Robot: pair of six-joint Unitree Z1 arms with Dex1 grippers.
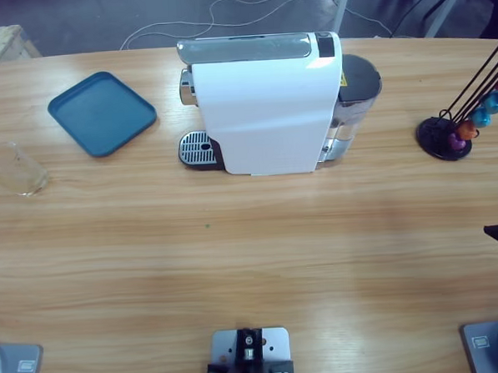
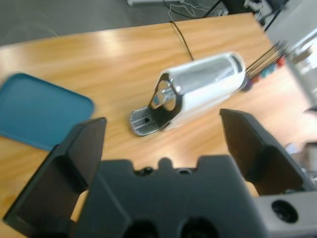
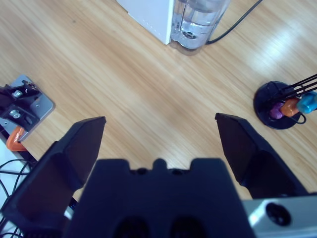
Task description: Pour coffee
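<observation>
We see the left gripper (image 2: 161, 148) raised above the desk (image 1: 260, 244) with its two black fingers (image 2: 74, 168) spread wide apart and nothing between them. Ahead of those fingers, framed in the gap, stands the white coffee machine (image 2: 203, 87), its chrome spout and round drip grate (image 2: 143, 119) turned toward us; off beyond the left finger lies the blue tray (image 2: 39, 114), and past the far end of the machine, beyond the right finger, we can make out the capsule rack (image 2: 265, 64) only as a blur. The right gripper (image 3: 158, 144) likewise has its fingers (image 3: 74, 153) set wide apart and empty over bare wood. Ahead of them is the back corner of the machine with its clear water tank (image 3: 198, 22) and a black cable (image 3: 237, 22) trailing away, and ahead of the right finger sits the black rack base with purple, orange and blue capsules (image 3: 290, 106). In the high view a clear tumbler (image 1: 16, 169) stands near the desk's edge, just beside the tray and well apart from the machine's drip grate. We cannot tell whether any coffee lies in it; the glass looks clear, and no coffee shows anywhere else.
</observation>
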